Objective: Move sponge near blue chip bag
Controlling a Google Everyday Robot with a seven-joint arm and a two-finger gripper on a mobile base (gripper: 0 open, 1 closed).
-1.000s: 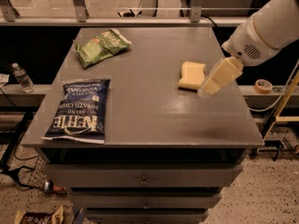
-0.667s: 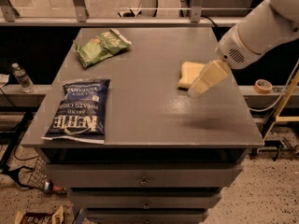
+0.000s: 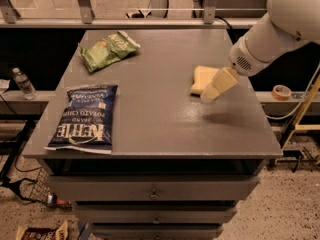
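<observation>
Sponge [image 3: 202, 78] lies on the right side of the table [image 3: 150, 134], just beyond the tip of your gripper [image 3: 209, 96], whose open or closed state you cannot tell, while the blue chip bag [image 3: 82, 118] rests well apart at the front-left corner.

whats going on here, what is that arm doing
A robot arm reaches in from the right over a grey table. Its gripper is low at the front right edge of the sponge, on the table's right side. The blue chip bag lies at the front left, a green chip bag at the back left. Sponge and blue chip bag are far apart.
</observation>
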